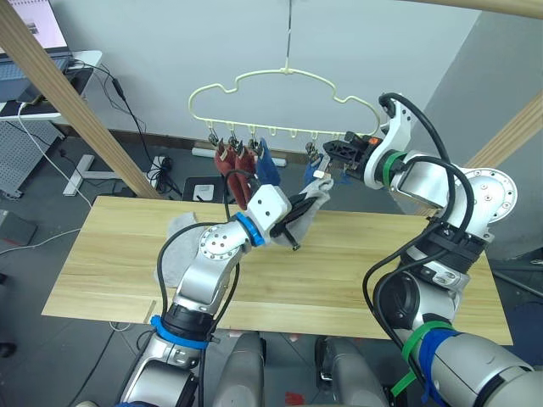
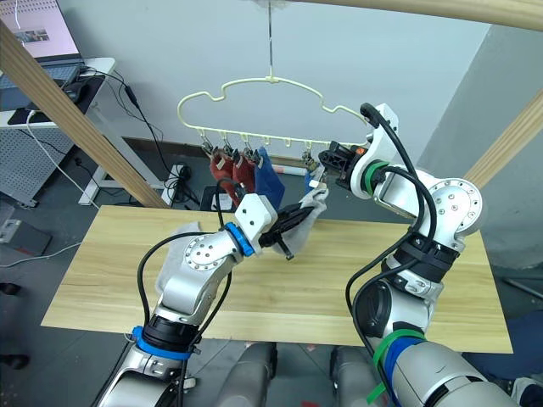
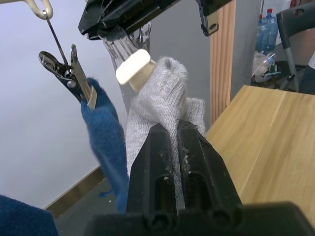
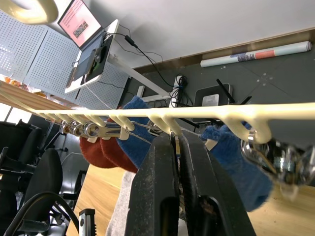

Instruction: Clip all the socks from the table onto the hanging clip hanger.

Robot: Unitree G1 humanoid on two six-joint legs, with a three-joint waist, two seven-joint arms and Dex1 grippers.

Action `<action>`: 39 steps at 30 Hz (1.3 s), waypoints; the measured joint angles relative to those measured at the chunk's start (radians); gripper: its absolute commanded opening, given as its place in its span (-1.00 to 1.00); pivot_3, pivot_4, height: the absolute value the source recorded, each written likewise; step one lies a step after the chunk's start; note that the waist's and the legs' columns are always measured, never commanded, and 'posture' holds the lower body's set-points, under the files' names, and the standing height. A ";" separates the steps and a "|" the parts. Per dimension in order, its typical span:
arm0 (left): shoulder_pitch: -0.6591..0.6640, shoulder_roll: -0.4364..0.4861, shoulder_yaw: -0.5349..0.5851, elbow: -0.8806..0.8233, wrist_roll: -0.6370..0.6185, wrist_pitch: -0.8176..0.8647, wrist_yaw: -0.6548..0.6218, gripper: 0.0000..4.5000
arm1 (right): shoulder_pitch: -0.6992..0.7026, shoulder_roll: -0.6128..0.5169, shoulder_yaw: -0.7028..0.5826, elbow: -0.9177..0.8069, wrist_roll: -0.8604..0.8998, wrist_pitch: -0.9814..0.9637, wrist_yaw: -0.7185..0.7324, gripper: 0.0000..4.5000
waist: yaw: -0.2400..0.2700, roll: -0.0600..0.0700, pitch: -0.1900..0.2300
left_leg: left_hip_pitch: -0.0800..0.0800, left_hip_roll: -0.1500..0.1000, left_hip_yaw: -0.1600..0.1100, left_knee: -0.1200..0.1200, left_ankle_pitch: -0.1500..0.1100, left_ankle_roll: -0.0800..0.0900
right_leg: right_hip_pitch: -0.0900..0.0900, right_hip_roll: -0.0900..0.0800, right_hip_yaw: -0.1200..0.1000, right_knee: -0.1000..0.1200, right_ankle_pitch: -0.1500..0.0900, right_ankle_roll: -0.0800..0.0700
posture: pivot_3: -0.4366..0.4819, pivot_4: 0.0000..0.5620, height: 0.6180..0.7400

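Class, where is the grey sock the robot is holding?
The grey sock is up in the left tool, under the hanger, beside a blue sock.

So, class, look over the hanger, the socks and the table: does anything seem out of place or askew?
Nothing looks damaged or spilled. The clip hanger hangs level, with rust red socks and a blue sock clipped side by side. The left gripper holds a grey sock up to a clip; another grey sock lies rumpled on the table.
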 measured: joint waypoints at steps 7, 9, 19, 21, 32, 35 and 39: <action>0.001 0.006 0.000 0.003 0.055 -0.093 0.027 -1.00 | -0.011 -0.014 -0.019 0.016 0.001 0.000 0.000 -1.00 | 0.001 0.000 0.000 | 0.000 0.000 0.000 0.000 0.000 0.000 | 0.000 0.000 0.000 0.000 0.000 0.000 | 0.33 0.03 1.00; -0.010 0.004 0.000 0.004 0.062 -0.108 0.036 -1.00 | -0.011 -0.013 -0.020 0.018 0.002 0.000 -0.001 -1.00 | 0.001 0.000 0.000 | 0.000 0.000 0.000 0.000 0.000 0.000 | 0.000 0.000 0.000 0.000 0.000 0.000 | 0.33 0.03 1.00; -0.045 -0.003 -0.010 0.057 0.115 -0.153 0.048 -1.00 | -0.017 0.035 -0.050 0.019 0.019 0.000 -0.043 -1.00 | 0.001 0.000 0.000 | 0.000 0.000 0.000 0.000 0.000 0.000 | 0.000 0.000 0.000 0.000 0.000 0.000 | 0.34 0.00 1.00; -0.054 -0.011 -0.013 0.068 0.131 -0.166 0.056 -1.00 | -0.021 0.046 -0.063 0.020 0.023 0.000 -0.058 -1.00 | 0.001 0.000 0.000 | 0.000 0.000 0.000 0.000 0.000 0.000 | 0.000 0.000 0.000 0.000 0.000 -0.001 | 0.34 0.00 1.00; -0.068 -0.026 -0.016 0.089 0.146 -0.181 0.064 -1.00 | -0.017 0.045 -0.066 0.021 0.056 0.000 -0.091 -0.48 | 0.001 0.000 0.000 | 0.000 0.000 0.000 0.000 0.000 0.000 | 0.000 0.000 0.000 0.000 0.000 -0.001 | 0.34 -0.02 1.00; -0.069 -0.028 -0.018 0.089 0.145 -0.186 0.064 -1.00 | 0.010 0.046 -0.066 0.024 0.057 0.010 -0.102 -0.03 | 0.000 0.000 0.000 | 0.000 0.000 0.000 0.000 0.000 0.000 | 0.000 0.000 0.000 0.000 0.001 -0.001 | 0.33 -0.03 1.00; -0.072 -0.034 -0.018 0.090 0.140 -0.186 0.062 -1.00 | 0.030 0.026 -0.060 0.025 0.059 0.009 -0.101 0.59 | -0.003 0.001 0.000 | -0.001 0.000 0.000 0.000 0.000 0.000 | -0.001 0.000 0.000 0.001 0.001 -0.001 | 0.32 -0.02 1.00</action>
